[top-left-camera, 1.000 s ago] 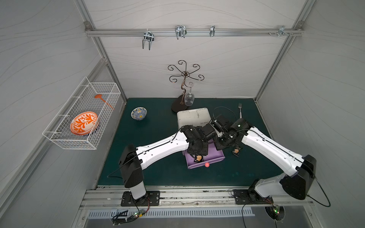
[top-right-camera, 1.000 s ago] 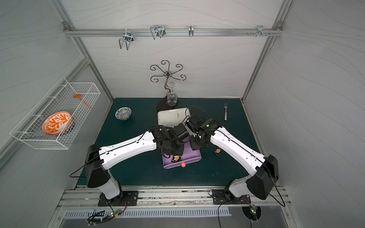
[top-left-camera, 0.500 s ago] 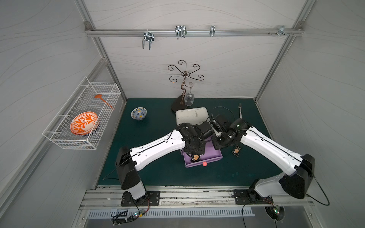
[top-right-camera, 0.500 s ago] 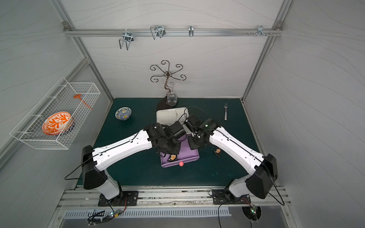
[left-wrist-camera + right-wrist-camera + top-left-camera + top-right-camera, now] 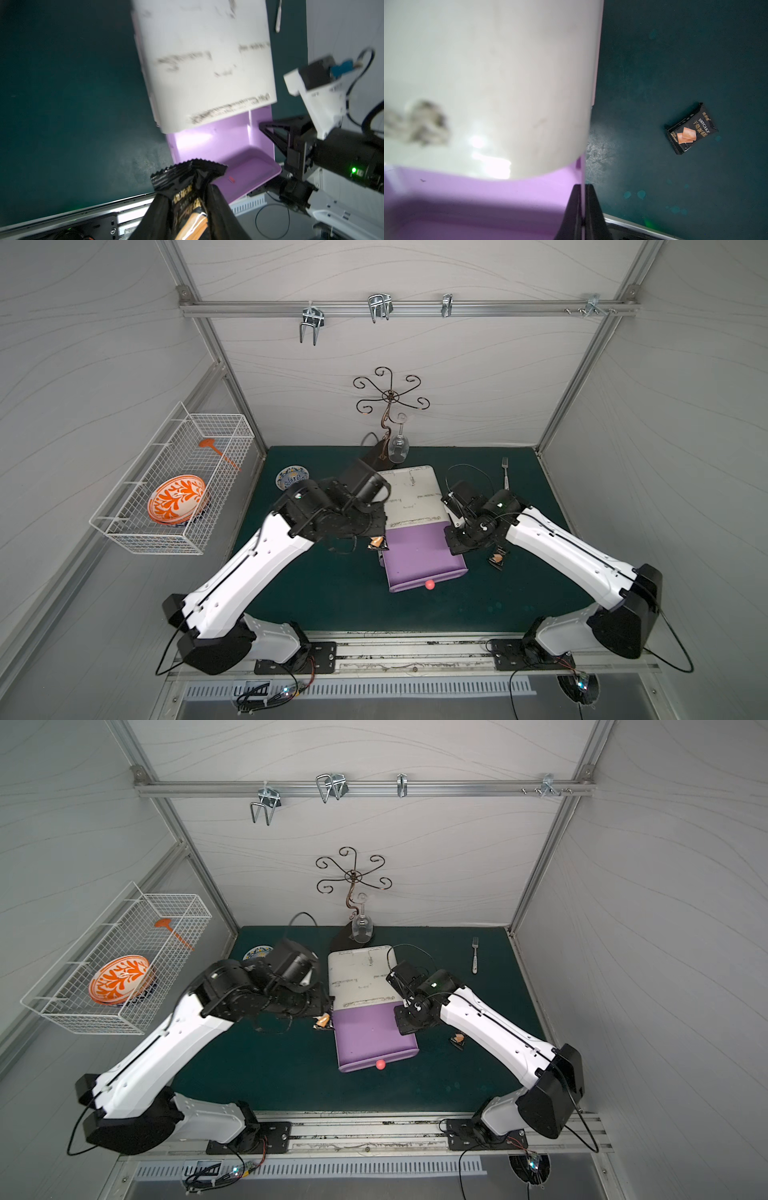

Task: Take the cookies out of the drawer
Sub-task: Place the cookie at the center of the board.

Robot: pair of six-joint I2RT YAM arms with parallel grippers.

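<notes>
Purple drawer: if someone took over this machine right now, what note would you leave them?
Left end effector: shut on a black cookie packet, beside the purple plastic drawer.
Right end effector: shut on the drawer's side wall.
Done: a second black packet lies on the dark green mat.
To do: put down the held packet. The drawer's visible part looks bare; its back under the white cabinet is hidden.

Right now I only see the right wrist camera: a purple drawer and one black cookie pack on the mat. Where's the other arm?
Observer: The left gripper hangs beside the drawer, on the robot's left of it.
Operator: Is it holding something?
Observer: Yes, a black pack, pinched in its jaws.
Operator: Any cookies left inside?
Observer: The drawer's pulled-out part looks bare in both top views.
</notes>
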